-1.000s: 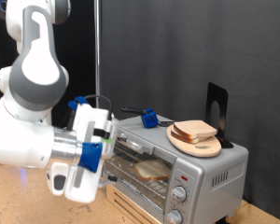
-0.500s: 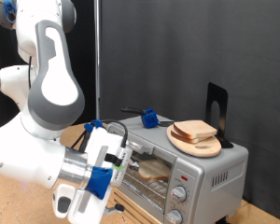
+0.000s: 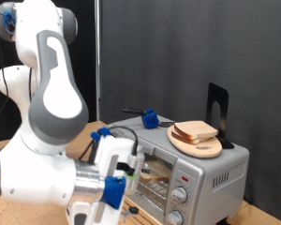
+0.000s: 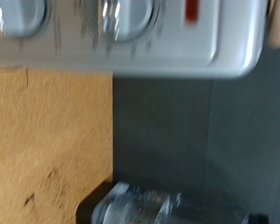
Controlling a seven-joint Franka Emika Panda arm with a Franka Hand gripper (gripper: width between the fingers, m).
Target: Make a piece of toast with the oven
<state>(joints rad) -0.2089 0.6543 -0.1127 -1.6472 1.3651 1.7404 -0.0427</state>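
Note:
The oven (image 3: 192, 167) is a silver box at the exterior view's right, with two round knobs (image 3: 181, 196) on its front. Through its glass door I make out the piece of toast (image 3: 157, 171) on the rack inside. My gripper (image 3: 118, 189), white with blue parts, hangs low right in front of the door's left part. A dark fingertip shows beside the hand. The wrist view is blurred and close. It shows the oven's panel (image 4: 131, 42) with both knobs (image 4: 129, 13) and the red light (image 4: 190, 10), and nothing between any fingers.
A round wooden board with piled bread slices (image 3: 197, 134) rests on the oven's top, beside a black stand (image 3: 218, 105) and a blue clip (image 3: 150, 118). The wooden table (image 4: 47, 140) runs under the oven. A black curtain hangs behind. My bulky arm fills the exterior view's left.
My hand has swung down and to the exterior view's right, from beside the oven's left end to low in front of its door. The toast and the board have not moved.

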